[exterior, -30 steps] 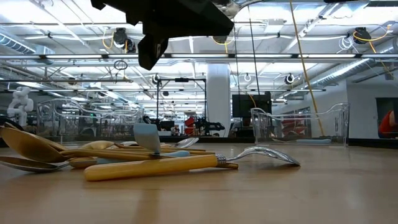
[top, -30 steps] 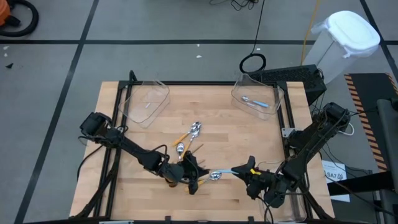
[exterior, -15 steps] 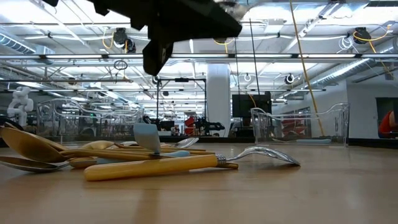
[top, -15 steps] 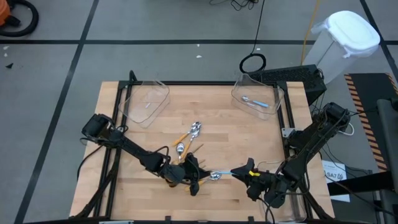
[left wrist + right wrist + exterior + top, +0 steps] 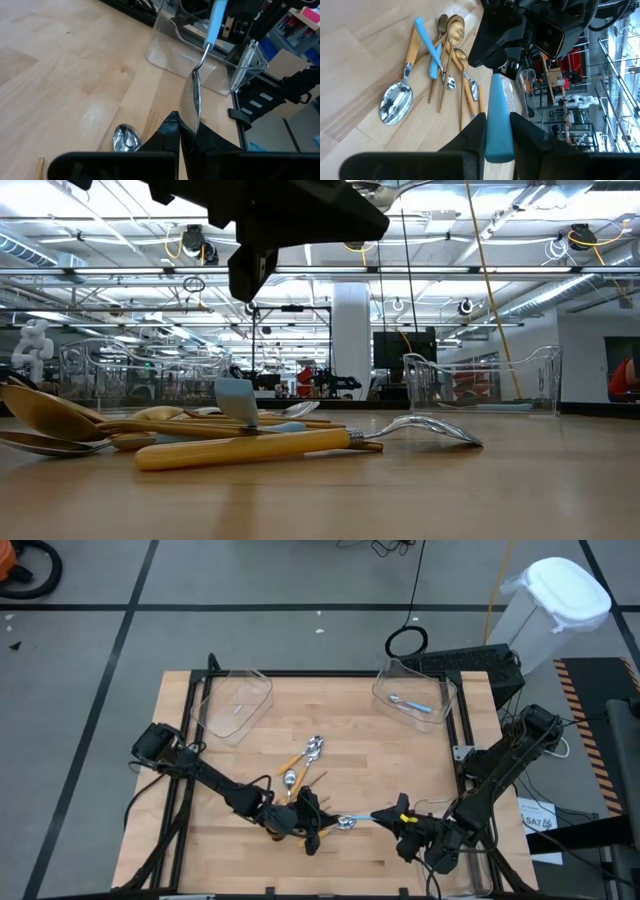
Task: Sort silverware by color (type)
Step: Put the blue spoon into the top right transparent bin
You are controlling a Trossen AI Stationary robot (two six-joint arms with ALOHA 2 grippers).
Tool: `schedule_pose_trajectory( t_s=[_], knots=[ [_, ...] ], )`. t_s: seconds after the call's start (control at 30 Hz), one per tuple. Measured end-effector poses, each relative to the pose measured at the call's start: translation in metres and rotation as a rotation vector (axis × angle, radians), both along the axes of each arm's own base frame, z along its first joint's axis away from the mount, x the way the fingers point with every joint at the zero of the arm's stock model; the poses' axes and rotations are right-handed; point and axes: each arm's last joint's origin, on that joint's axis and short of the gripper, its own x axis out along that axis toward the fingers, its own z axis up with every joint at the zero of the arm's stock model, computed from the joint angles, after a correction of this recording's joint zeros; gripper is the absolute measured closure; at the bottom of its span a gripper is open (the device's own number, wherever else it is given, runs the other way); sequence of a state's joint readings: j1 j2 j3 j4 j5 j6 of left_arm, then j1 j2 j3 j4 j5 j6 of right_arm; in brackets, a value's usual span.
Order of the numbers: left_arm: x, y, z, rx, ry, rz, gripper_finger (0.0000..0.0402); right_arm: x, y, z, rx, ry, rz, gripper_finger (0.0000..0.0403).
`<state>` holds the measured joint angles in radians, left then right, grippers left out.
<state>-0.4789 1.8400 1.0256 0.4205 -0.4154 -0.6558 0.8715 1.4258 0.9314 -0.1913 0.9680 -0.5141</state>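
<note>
A spoon with a silver bowl and a light blue handle (image 5: 352,820) hangs above the table's near middle, between my two grippers. My left gripper (image 5: 318,827) is shut on its bowl end. My right gripper (image 5: 397,817) is shut on its handle end. The rest of the silverware lies in a loose pile (image 5: 300,775) on the wood just beyond. It holds orange-handled spoons (image 5: 409,55), a blue-handled one (image 5: 427,45) and gold ones (image 5: 454,27). One orange-handled spoon (image 5: 250,448) lies nearest in the low view. My left gripper pinches the spoon's silver bowl (image 5: 191,102) edgewise between its two fingers, coming from the table's left, and the handle (image 5: 216,22) points away from it. The spoon is clear of the table. My right gripper holds the blue handle (image 5: 497,112) near its free end between its two fingers (image 5: 476,131), coming from the table's right, along the handle.
A clear bin (image 5: 238,700) stands at the far left. Another clear bin (image 5: 428,690) at the far right holds a blue-handled spoon (image 5: 410,704). A third clear bin (image 5: 200,55) stands behind my right gripper. A lone silver bowl (image 5: 125,140) lies under my left gripper.
</note>
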Motion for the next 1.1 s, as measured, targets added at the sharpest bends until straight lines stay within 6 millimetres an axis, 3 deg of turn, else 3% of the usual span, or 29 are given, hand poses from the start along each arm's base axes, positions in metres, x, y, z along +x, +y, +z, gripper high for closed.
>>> schedule_pose_trajectory(
  t_s=[0.17,0.43,0.57,0.83,1.1],
  knots=[
    [0.0,0.0,0.0,0.046,-0.004,0.002,0.0376,0.0,0.0,0.0,0.017,-0.003,-0.006,0.0342],
    [0.0,0.003,0.002,0.171,-0.019,0.037,0.0265,0.0,-0.001,0.0,0.037,-0.005,-0.013,0.0342],
    [-0.003,0.005,0.014,0.25,-0.039,0.052,0.0229,0.001,-0.008,0.007,0.108,-0.031,-0.06,0.0342],
    [-0.023,0.009,0.053,0.445,-0.067,0.112,0.0218,-0.007,-0.037,0.032,0.268,-0.084,-0.173,0.0343],
    [-0.032,0.015,0.065,0.615,-0.033,0.128,0.0218,-0.016,-0.082,0.062,0.537,-0.209,-0.367,0.0343]
  ],
)
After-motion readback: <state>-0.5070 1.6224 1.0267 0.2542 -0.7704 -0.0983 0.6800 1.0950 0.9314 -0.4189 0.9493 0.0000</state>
